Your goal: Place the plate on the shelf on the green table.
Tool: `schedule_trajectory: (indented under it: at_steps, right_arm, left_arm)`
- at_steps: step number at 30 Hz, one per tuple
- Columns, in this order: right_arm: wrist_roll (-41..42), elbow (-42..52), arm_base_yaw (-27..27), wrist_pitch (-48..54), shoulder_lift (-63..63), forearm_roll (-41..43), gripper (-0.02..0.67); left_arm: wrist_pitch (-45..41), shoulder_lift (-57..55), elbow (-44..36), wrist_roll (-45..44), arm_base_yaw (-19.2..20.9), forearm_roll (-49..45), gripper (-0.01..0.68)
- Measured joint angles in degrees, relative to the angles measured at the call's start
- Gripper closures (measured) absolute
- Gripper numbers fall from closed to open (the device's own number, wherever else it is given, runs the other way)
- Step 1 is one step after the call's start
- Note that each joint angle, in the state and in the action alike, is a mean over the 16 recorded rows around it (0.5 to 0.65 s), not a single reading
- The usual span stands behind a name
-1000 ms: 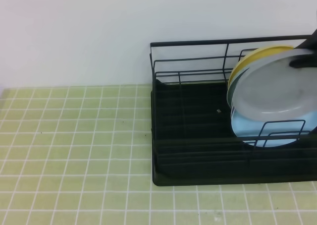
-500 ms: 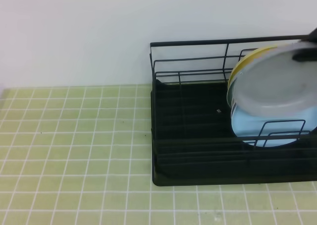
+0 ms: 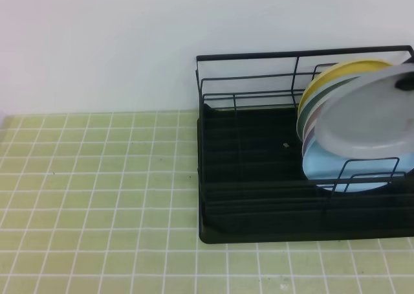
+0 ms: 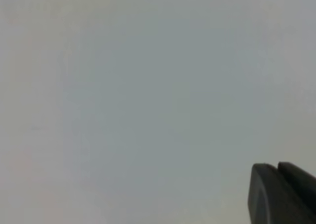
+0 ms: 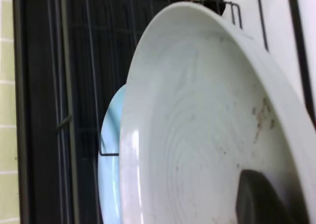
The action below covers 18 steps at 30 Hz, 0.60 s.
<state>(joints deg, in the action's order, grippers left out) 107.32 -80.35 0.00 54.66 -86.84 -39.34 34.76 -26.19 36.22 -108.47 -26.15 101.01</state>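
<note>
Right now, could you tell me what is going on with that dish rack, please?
The right hand grips the round pale grey plate at its upper edge, holding it tilted in the black wire dish rack on the green tiled table. It sits in front of yellow and light blue plates. The left hand is shut, away from the rack.

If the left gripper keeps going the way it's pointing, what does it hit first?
Nothing visible. The left wrist view shows only the shut left gripper against a blank pale surface, probably the wall; depth is unclear.
</note>
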Motion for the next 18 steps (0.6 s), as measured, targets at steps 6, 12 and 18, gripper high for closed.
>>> schedule_trajectory:
  at_steps: [6, 12, 18]
  right_arm:
    - [-3.02, -0.05, -0.04, 2.02, 1.56, 2.65, 0.542]
    - [-4.63, 0.99, -0.06, 1.94, 2.52, 4.63, 0.542]
    - [-4.43, 2.89, -0.06, 0.51, 2.28, 5.39, 0.542]
  left_arm:
    - [0.0, 0.0, 0.0, -0.97, 0.0, 0.0, 0.674]
    - [0.0, 0.0, 0.0, -1.9, 0.0, 0.0, 0.674]
    - [0.0, 0.0, 0.0, -2.23, 0.0, 0.0, 0.674]
